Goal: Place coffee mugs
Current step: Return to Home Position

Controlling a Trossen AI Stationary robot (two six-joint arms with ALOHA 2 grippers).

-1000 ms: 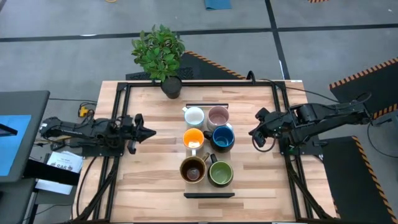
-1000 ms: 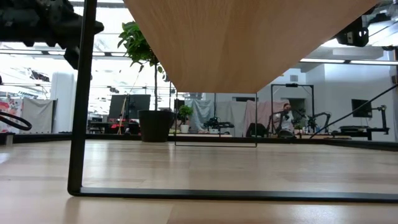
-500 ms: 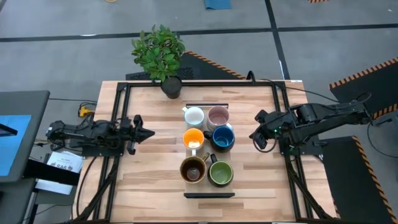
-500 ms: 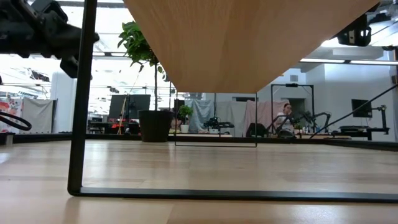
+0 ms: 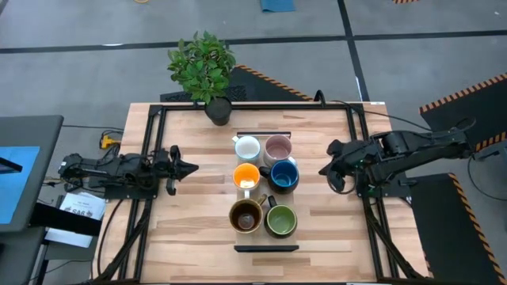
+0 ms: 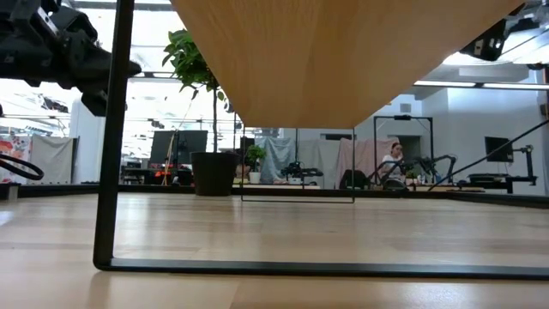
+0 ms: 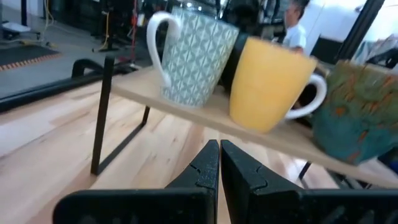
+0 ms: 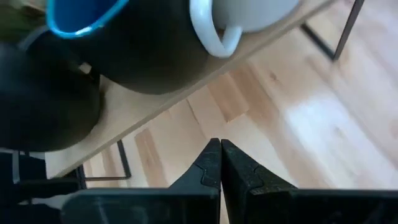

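Six coffee mugs stand upright, two by two, on a raised wooden shelf [image 5: 264,196] with black legs at the table's middle: white/pale blue [image 5: 248,147], pinkish-mauve [image 5: 278,147], orange [image 5: 246,176], dark blue [image 5: 283,176], glossy brown [image 5: 246,215], green [image 5: 280,221]. My left gripper [image 5: 193,166] is shut and empty, left of the shelf, pointing at it; its wrist view shows the white mug [image 7: 186,59] and the orange mug [image 7: 270,84]. My right gripper [image 5: 322,170] is shut and empty, right of the shelf, facing the dark blue mug [image 8: 124,43].
A dark pot [image 5: 218,109] with a green plant stands at the table's far edge, behind the shelf. The shelf's black leg frame [image 6: 111,172] stands on the table top. A black frame runs along the table's left and right edges.
My left gripper has come down a little beside the shelf, still shut. My right gripper has risen slightly, still shut. The mugs have not moved.
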